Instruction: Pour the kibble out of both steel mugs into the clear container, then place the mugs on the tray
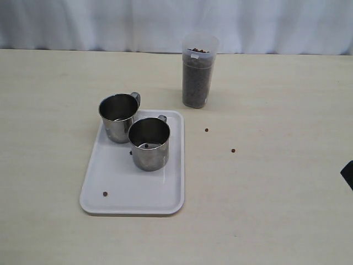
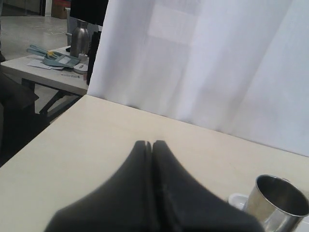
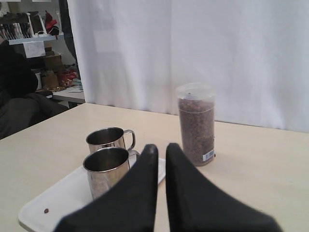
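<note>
Two steel mugs stand upright side by side on the white tray: one at the back, one in front. The clear container stands behind the tray's right corner, filled nearly to the top with kibble. My left gripper is shut and empty, hovering over bare table with one mug off to its side. My right gripper is shut with only a thin slit, holding nothing. It is drawn back from the mugs and the container.
Loose pellets lie on the tray and on the table right of it. A white curtain hangs along the table's far edge. A dark piece of the right arm shows at the right edge.
</note>
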Robot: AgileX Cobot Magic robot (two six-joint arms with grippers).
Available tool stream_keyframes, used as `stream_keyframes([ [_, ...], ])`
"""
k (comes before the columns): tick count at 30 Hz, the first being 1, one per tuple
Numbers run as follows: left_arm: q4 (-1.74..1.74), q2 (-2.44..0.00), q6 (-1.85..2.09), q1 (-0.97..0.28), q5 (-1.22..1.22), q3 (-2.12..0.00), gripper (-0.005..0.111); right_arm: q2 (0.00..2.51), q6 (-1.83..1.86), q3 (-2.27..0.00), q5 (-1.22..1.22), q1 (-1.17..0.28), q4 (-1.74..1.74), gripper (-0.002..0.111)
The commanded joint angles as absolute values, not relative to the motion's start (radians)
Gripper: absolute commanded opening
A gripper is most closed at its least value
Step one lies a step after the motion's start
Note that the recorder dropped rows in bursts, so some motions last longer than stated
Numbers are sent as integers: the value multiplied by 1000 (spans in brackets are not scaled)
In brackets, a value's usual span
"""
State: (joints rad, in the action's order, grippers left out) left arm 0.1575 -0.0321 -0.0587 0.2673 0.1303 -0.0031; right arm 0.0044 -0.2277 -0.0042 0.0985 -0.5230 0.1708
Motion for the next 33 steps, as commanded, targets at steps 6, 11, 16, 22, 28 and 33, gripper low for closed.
stream_keyframes([
  [6, 167, -25, -55, 260, 128, 0, 0, 0, -223, 0, 103, -526, 168, 5],
  [11, 134, 0, -52, 170, 157, 0, 0, 0, -223, 0, 103, -526, 168, 5],
  [16, 132, 0, -52, 124, 159, 0, 0, 0, -223, 0, 103, -526, 168, 5],
  [22, 123, 0, -49, 122, 152, 0, 0, 0, -223, 0, 103, -526, 168, 5],
  [28, 74, 0, -49, 122, 151, 0, 0, 0, -223, 0, 103, -526, 168, 5],
  [33, -20, 0, -49, 122, 151, 0, 0, 0, -223, 0, 103, -526, 168, 5],
])
